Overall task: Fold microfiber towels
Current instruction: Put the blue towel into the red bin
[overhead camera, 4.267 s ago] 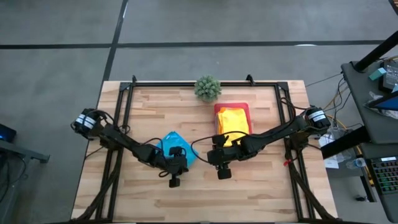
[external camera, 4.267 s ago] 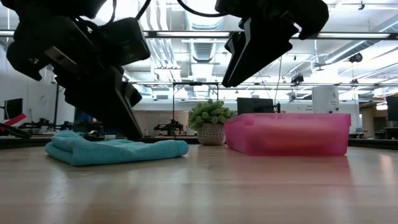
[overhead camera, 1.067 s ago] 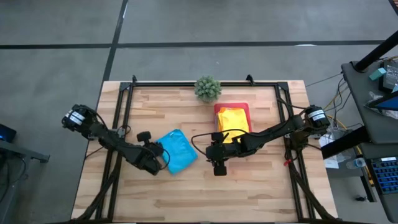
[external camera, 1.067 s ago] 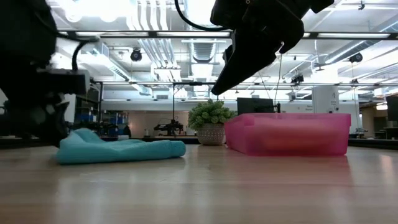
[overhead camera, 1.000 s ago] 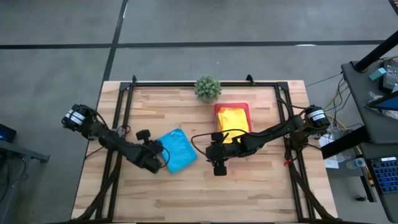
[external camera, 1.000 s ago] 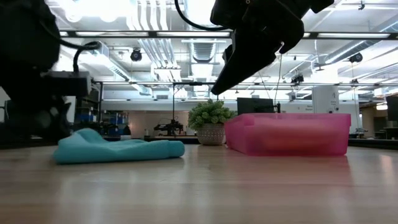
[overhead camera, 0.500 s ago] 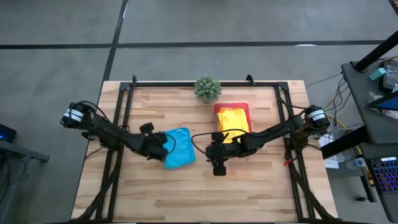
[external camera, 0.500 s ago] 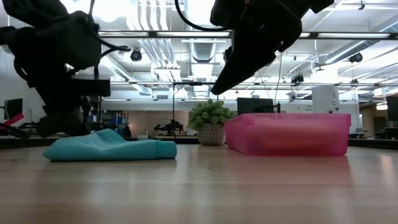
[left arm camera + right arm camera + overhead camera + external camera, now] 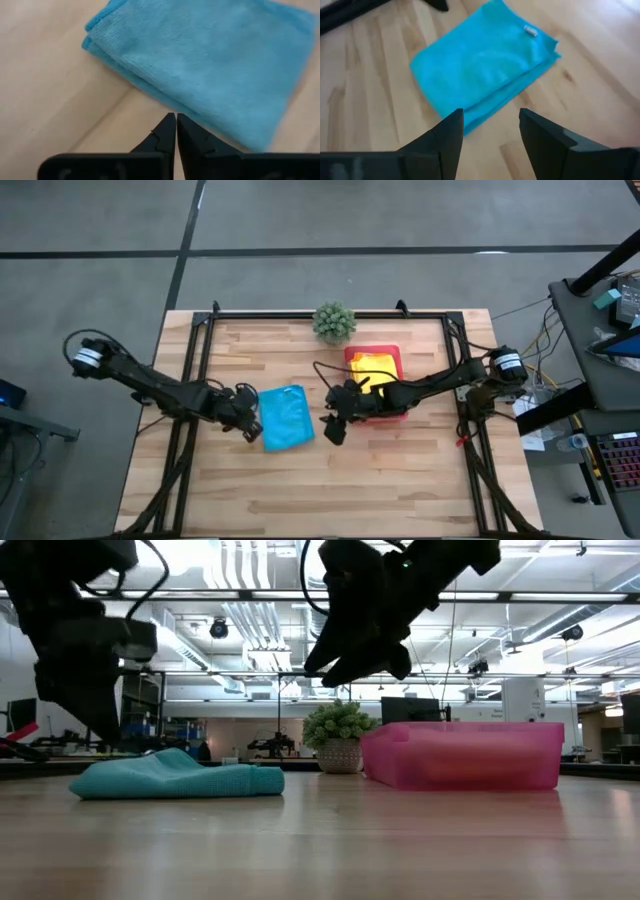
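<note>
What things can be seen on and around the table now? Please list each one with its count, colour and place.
turquoise towel: one, turquoise blue, folded flat near the table's middle, between the two grippers.
yellow towel: one, yellow, folded, lying in the pink tray.
pink tray: one, pink, right of centre toward the far edge.
potted plant: one, green, at the far edge in the middle.
table: one, light wood with a black frame.
left gripper: one, dark, shut, just left of the turquoise towel, empty.
right gripper: one, dark, open, right of the turquoise towel, raised above the table.
</note>
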`<state>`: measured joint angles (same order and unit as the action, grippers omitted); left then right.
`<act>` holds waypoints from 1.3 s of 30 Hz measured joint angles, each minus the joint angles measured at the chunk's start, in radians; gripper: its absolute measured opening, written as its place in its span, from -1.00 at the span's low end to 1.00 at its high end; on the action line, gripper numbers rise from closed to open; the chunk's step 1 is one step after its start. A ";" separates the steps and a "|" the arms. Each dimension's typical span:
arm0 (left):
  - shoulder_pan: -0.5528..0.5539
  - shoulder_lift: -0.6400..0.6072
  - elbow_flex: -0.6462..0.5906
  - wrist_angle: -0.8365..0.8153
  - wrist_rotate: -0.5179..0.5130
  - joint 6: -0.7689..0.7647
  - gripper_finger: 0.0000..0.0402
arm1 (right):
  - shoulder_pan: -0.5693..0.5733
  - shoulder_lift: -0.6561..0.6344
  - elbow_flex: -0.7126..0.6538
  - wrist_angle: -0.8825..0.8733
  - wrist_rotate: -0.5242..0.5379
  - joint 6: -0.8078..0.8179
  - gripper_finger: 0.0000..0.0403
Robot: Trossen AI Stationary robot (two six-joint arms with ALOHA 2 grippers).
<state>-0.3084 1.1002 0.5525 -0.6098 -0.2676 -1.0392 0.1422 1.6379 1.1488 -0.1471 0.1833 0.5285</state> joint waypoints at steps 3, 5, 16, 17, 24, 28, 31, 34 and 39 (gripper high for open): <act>-0.008 -0.042 -0.007 0.011 0.002 -0.015 -0.99 | -0.016 0.000 0.014 0.004 0.000 -0.004 -0.09; -0.009 -0.059 -0.021 0.049 0.003 -0.029 -0.99 | -0.022 0.000 0.023 0.004 0.000 -0.010 -0.09; -0.009 -0.050 -0.149 0.307 0.132 -0.134 -0.58 | -0.030 0.000 0.025 0.039 0.132 0.009 -0.07; -0.009 -0.049 -0.155 0.303 0.140 -0.137 -0.51 | -0.034 0.000 0.025 0.046 0.129 0.040 -0.05; -0.007 -0.045 -0.172 0.306 0.092 -0.164 -0.06 | -0.071 0.000 0.025 0.049 0.077 0.136 0.17; -0.007 -0.031 -0.202 0.315 0.044 -0.222 0.06 | -0.079 0.000 0.025 0.056 0.067 0.169 0.26; -0.007 -0.027 -0.224 0.327 0.023 -0.269 0.08 | -0.078 0.000 0.035 0.056 0.063 0.179 0.29; -0.007 -0.023 -0.230 0.330 0.017 -0.288 0.08 | -0.078 0.000 0.054 0.056 0.063 0.179 0.29; -0.006 -0.023 -0.232 0.339 0.008 -0.288 0.08 | -0.078 0.024 0.096 0.056 0.063 0.172 0.29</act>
<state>-0.3145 1.0771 0.3206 -0.2710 -0.2596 -1.3270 0.0647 1.6617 1.2450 -0.0914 0.2458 0.7005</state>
